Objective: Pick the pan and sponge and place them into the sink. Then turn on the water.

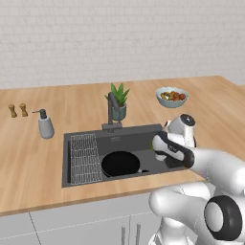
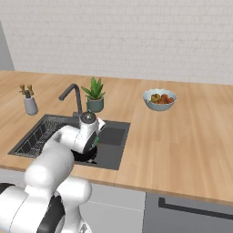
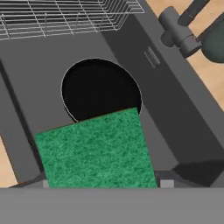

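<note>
The black pan [image 1: 119,163] [image 3: 98,89] lies flat on the floor of the dark grey sink [image 1: 143,136] [image 3: 39,83], right of the wire rack. Above the basin's right half, my gripper [image 1: 155,145] [image 2: 95,141] [image 3: 106,183] points down and is shut on the sponge [image 3: 96,153]. In the hand view the sponge's green face sits close in front and covers the pan's near rim. A sliver of that green sponge [image 1: 154,142] shows at the hand in the left base view. The dark angular faucet [image 1: 113,107] [image 2: 73,93] [image 3: 179,30] stands behind the sink, with no water running.
A wire rack [image 1: 85,158] [image 3: 65,15] fills the sink's left part. Behind the sink stands a potted plant [image 1: 118,101] [image 2: 94,95], and left of the sink a soap dispenser [image 1: 45,125] [image 2: 30,104]. A fruit bowl [image 1: 172,96] [image 2: 159,99] sits back right, and two shakers [image 1: 17,110] far left.
</note>
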{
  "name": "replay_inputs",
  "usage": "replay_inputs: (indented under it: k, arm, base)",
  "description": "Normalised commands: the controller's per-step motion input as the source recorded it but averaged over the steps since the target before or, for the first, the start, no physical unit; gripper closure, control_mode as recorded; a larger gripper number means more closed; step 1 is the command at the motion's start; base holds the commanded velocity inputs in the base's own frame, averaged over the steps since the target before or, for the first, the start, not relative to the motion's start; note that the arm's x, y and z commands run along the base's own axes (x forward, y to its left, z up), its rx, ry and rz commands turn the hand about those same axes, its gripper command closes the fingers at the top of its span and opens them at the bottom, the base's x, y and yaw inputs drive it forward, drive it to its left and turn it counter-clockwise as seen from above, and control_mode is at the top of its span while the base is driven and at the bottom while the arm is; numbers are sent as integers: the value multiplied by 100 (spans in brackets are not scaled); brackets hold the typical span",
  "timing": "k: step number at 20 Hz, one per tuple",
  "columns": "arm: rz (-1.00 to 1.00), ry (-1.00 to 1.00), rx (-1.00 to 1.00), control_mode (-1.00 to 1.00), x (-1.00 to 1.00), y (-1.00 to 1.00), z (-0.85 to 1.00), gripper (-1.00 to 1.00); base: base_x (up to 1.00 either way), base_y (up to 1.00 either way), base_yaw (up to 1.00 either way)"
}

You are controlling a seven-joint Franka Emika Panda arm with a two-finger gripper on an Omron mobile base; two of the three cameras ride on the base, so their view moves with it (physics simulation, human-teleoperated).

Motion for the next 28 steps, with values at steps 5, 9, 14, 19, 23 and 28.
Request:
replay_inputs:
  k: [5, 9, 14, 19, 23, 28]
  arm:
    - [8, 15, 0, -100, 34, 79, 0, 100]
    - [0, 9, 0, -100, 10, 58, -16, 100]
    - [0, 4, 3, -100, 0, 8, -47, 100]
    - [0, 0, 10, -100, 3, 0, -55, 100]
    - [0, 2, 7, -100, 14, 0, -41, 100]
    - [0, 10, 2, -100, 27, 0, -37, 100]
  base:
    - [0, 0, 0]
    - [0, 0, 0]
    - [0, 0, 0]
    - [0, 0, 0]
    - [0, 0, 0]
    - [0, 0, 0]
